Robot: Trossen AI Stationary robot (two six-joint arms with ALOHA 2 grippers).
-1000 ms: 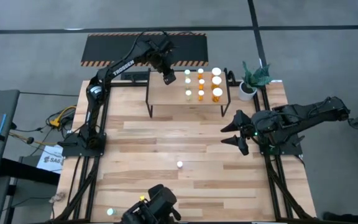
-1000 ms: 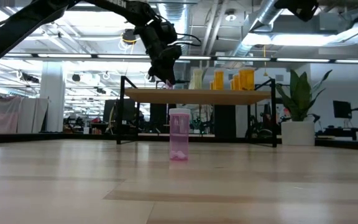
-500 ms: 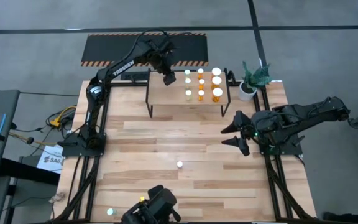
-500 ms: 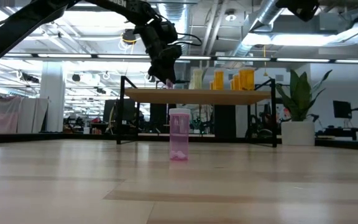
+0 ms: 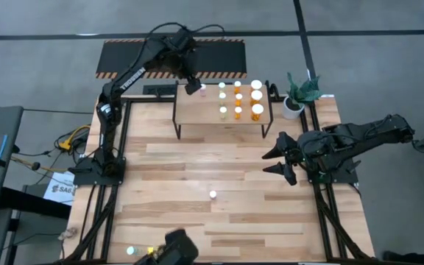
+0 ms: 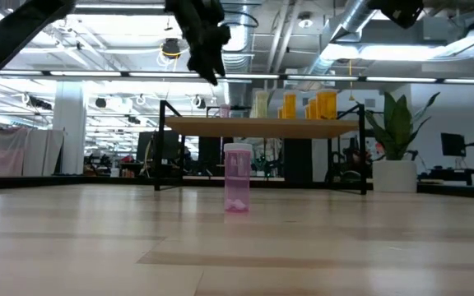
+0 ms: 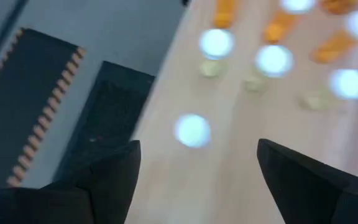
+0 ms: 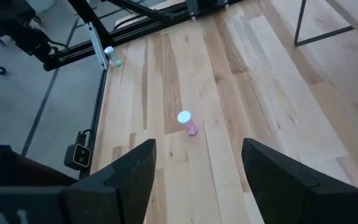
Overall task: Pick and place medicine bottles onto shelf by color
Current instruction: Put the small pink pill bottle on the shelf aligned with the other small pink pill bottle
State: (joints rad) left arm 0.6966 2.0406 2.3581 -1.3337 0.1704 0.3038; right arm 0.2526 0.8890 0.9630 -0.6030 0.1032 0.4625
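The shelf (image 5: 223, 118) stands at the table's far side and carries several white-capped medicine bottles, greenish (image 5: 222, 96) and orange (image 5: 256, 110). A small pink bottle (image 7: 192, 130) stands upright on the shelf top left of them, also seen in the low view (image 6: 224, 110). My left gripper (image 5: 192, 86) hangs open above and just left of it, touching nothing. Another pink bottle (image 5: 213, 195) stands upright on the table's middle, seen in the right wrist view (image 8: 188, 123). My right gripper (image 5: 274, 160) waits open at the table's right side.
A white pot with a green plant (image 5: 299, 94) stands right of the shelf. A black mat with striped edges (image 5: 124, 59) lies beyond the table's far edge. A greenish bottle (image 5: 130, 250) sits by the near left corner, next to a dark moving thing at the near edge.
My left gripper has opened and let go of the small pink bottle, then risen and drawn back toward the table's far left. The bottle stays upright on the shelf top. My right arm has kept still.
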